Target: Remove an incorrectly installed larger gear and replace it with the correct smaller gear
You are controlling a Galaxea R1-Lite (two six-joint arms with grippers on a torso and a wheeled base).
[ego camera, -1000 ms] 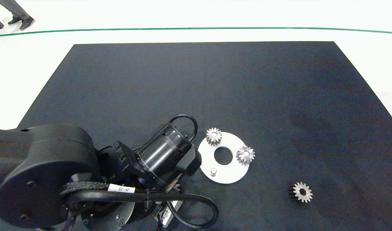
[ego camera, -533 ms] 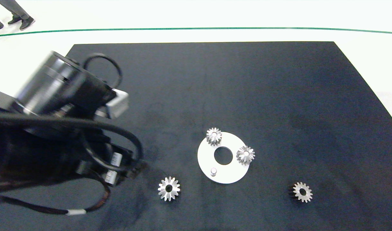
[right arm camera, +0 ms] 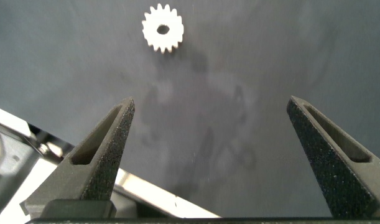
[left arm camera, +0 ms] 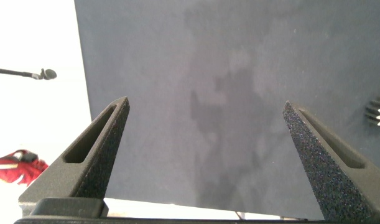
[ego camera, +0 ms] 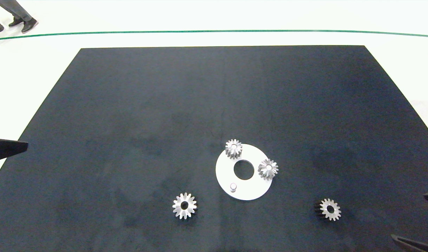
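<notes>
**Both gears lie flat on the mat, arms pulled to the edges**

We see a black mat (ego camera: pixel 214 105) covering most of the white counter (ego camera: pixel 214 14). On it, toward the near side, sits a white disc (ego camera: pixel 250 190) with a round centre hole. Two small cone-shaped gears (ego camera: pixel 233 148) stand on the disc's far and right rim, axes upright, and a bare peg (ego camera: pixel 233 187) stands on its near part.

The larger gear (ego camera: pixel 184 205) lies flat on the mat, just left of and nearer than the disc, its axis pointing up and its dark hole facing the camera. The smaller gear (ego camera: pixel 330 209) lies flat too, well apart to the right of the disc, hole up.

The left gripper (left arm camera: pixel 205 162) hangs over bare mat near its left edge, jaws released and wide apart, holding nothing. The right gripper (right arm camera: pixel 208 162) hangs over the mat near the smaller gear, jaws likewise released and empty.

A person's shoes (ego camera: pixel 23 24) show beyond the counter.
</notes>
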